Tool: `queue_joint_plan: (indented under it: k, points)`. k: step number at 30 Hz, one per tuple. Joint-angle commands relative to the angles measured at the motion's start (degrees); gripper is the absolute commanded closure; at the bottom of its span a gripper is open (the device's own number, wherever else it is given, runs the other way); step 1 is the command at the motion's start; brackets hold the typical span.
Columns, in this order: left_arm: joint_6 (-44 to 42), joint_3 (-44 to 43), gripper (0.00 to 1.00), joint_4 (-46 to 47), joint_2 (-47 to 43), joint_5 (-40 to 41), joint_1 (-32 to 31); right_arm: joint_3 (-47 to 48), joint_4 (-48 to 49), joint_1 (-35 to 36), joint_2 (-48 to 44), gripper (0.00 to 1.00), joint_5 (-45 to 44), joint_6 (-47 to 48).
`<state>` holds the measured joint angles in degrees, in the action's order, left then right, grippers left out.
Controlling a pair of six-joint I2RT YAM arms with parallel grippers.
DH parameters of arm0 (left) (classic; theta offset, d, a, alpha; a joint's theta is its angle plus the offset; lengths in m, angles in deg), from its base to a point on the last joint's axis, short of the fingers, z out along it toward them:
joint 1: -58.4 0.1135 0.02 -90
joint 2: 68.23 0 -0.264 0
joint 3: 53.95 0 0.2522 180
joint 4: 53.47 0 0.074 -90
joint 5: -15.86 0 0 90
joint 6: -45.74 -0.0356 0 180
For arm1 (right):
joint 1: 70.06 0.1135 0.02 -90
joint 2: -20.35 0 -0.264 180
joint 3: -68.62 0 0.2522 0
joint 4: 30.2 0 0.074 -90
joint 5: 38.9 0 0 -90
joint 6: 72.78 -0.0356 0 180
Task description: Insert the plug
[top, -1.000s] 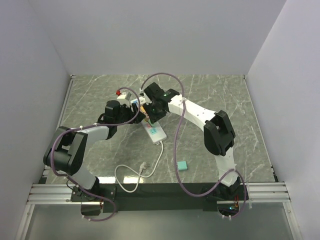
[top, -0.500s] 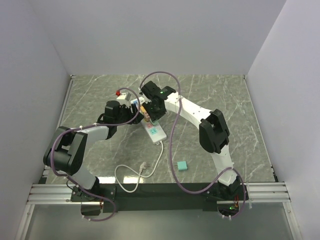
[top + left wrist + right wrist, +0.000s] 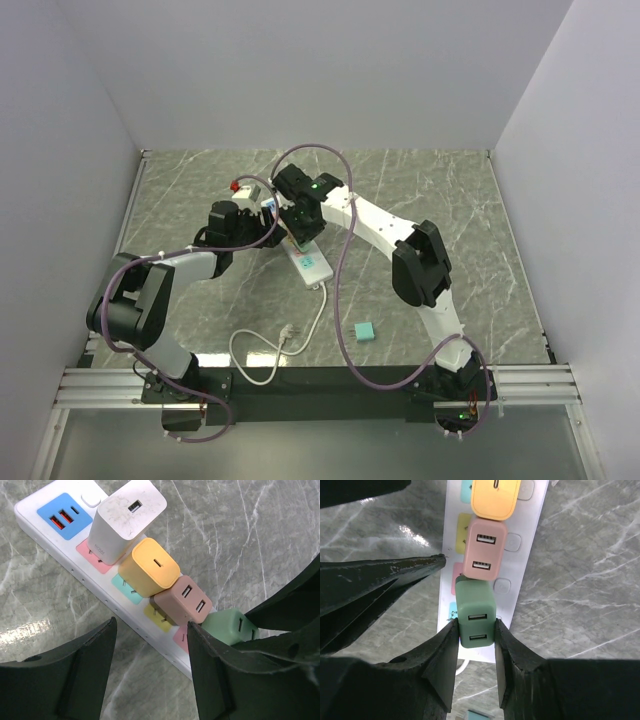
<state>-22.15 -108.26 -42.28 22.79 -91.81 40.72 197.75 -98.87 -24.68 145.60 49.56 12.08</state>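
Note:
A white power strip (image 3: 312,264) lies at the table's middle, with white (image 3: 127,517), yellow (image 3: 149,569) and pink (image 3: 182,604) plugs in a row in its sockets. My right gripper (image 3: 476,630) is shut on a green plug (image 3: 476,612) with two USB ports, holding it over the strip (image 3: 530,540) right next to the pink plug (image 3: 484,550). The green plug also shows in the left wrist view (image 3: 229,626). My left gripper (image 3: 150,625) is open, its jaws wide apart over the strip's long edge (image 3: 30,510), holding nothing. The green plug's prongs are hidden.
A small teal block (image 3: 365,331) lies on the table at the near right. The strip's white cable (image 3: 290,345) loops toward the near edge. A small red-topped item (image 3: 237,185) sits behind the left gripper. Grey walls enclose the table.
My right gripper has moved a little left and away with the green plug, closing in beside the pink plug. The left arm has not visibly moved.

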Motion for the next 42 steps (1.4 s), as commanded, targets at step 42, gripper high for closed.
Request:
queue_joint_plan:
  k: [42]
  points:
    - [-0.7, 0.0, 0.36, 2.1, -0.5, -1.5, 0.3, 2.8, -2.0, 1.7, 2.9, 1.00, -3.6, -3.6]
